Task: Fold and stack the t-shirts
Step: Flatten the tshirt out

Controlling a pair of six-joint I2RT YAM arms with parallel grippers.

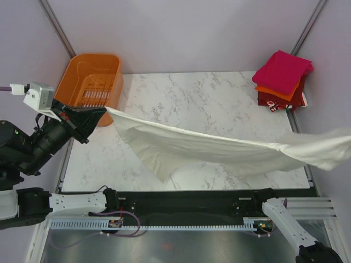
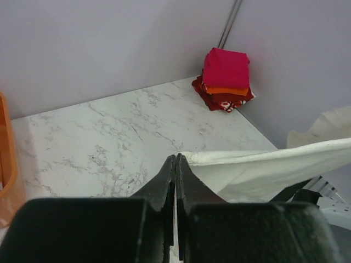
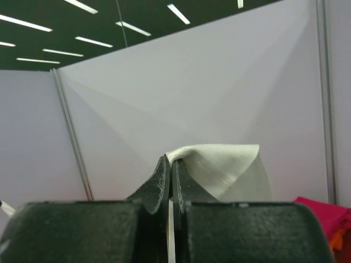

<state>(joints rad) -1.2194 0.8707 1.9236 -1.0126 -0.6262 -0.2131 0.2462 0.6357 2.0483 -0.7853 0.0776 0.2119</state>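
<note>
A: Top view: the cream shirt (image 1: 219, 150) ran off the right edge, so its far end was cut off. The right gripper (image 3: 170, 162) was out of that frame.

B: Right wrist view: the frame edge clipped the stack. Only a corner of the magenta shirt (image 3: 328, 211) and a sliver of the orange shirt (image 3: 340, 240) showed.

A: Left wrist view: the basket (image 2: 7, 181) was mostly cut off at the left. The white print on the dark red shirt (image 2: 224, 102) was too small to read.

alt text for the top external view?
A cream-white t-shirt hangs stretched above the marble table, its left end pinched in the left gripper, its right end running off frame. An orange basket sits far left; folded shirts are stacked far right.
</note>
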